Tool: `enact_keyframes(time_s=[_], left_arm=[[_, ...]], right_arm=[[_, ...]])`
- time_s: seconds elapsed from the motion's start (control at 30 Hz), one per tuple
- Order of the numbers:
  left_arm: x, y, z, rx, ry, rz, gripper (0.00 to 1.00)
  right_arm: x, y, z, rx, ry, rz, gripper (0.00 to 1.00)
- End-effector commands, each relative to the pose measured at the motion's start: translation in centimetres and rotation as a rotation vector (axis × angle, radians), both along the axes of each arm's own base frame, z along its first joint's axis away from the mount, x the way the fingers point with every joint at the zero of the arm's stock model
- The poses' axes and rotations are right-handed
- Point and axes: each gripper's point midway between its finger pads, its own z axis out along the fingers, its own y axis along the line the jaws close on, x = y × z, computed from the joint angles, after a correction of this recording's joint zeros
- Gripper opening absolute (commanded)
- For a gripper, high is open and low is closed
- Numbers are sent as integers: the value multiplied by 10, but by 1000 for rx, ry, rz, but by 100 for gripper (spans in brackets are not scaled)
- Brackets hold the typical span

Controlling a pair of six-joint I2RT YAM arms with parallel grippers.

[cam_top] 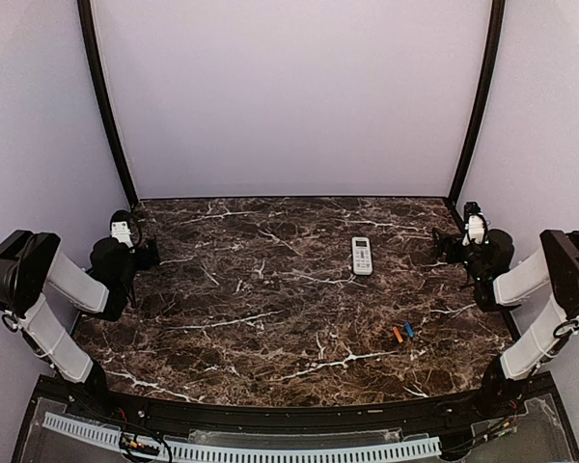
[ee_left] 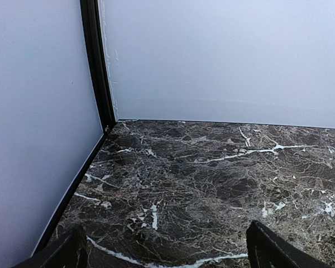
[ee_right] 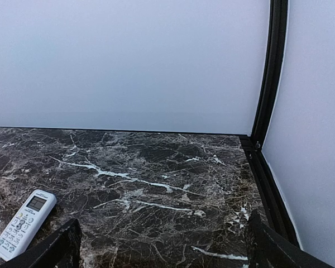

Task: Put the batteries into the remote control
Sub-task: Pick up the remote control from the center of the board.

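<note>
Tabletop [cam_top: 241, 299] of dark brown marble pattern with white veins fills the floor of a booth with pale walls. The remote control [cam_top: 363, 256] lies flat on it, face up, right of centre and in the rear half, its long side running roughly front to back and its display end toward the back wall. The right wrist view shows the remote control [ee_right: 24, 224] at lower left, with the dark grey display and rows of buttons plain to see.

The two batteries lie nearer the front edge and a little to the right of the remote, well apart from it. The orange battery [cam_top: 398, 334] is on the left and the blue battery [cam_top: 408, 330] just beside it on the right, both lying on their sides at a similar slant. Whether they touch cannot be told.

The left gripper [cam_top: 143, 241] sits at the left edge of the table, well apart from every task item. In its wrist view the left gripper [ee_left: 167, 254] faces the rear left corner, its jaws spread wide with only bare tabletop between them.

The right gripper [cam_top: 455, 236] sits at the right edge, level with the remote. Its wrist view shows the right gripper [ee_right: 164, 251] spread wide, holding nothing, with the remote outside its left finger [ee_right: 56, 248].
</note>
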Motion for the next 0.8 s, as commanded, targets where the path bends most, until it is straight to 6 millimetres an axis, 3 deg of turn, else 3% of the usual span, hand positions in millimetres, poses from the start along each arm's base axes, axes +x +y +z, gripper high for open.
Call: enact_keyframes(time_s=[0.0, 0.07, 0.23, 0.37, 0.4, 0.43, 0.53, 0.63, 0.67, 0.7, 0.73, 0.77], left_arm=[[1, 2, 12, 9, -35, -2, 99], [1, 2, 13, 9, -37, -2, 99], [2, 1, 12, 5, -27, -16, 99], [2, 5, 13, 6, -17, -6, 99], [5, 6, 30, 6, -41, 8, 99], [11, 14, 34, -14, 7, 65, 99], [17, 23, 75, -19, 35, 122, 99], [24, 5, 124, -58, -10, 33, 96], [24, -4, 123, -88, 22, -11, 96], [25, -13, 145, -104, -10, -40, 94], [24, -21, 144, -125, 16, -64, 94], [24, -35, 159, -132, -4, -100, 93]], right_arm=[[3, -1, 12, -7, -37, 2, 99], [3, -1, 16, -7, -42, 1, 99], [4, 3, 58, 57, 76, 19, 99], [-1, 38, 76, 201, 166, 191, 98], [-2, 48, 77, 240, 195, 215, 96], [-3, 59, 76, 252, 221, 226, 94], [-5, 91, 62, 201, 340, 174, 93], [-4, 121, 48, 139, 459, 126, 93], [-3, 127, 39, 116, 512, 97, 93], [-4, 135, 29, 91, 564, 77, 93], [-4, 141, 18, 61, 622, 52, 94], [-4, 146, 0, 25, 689, 24, 95]])
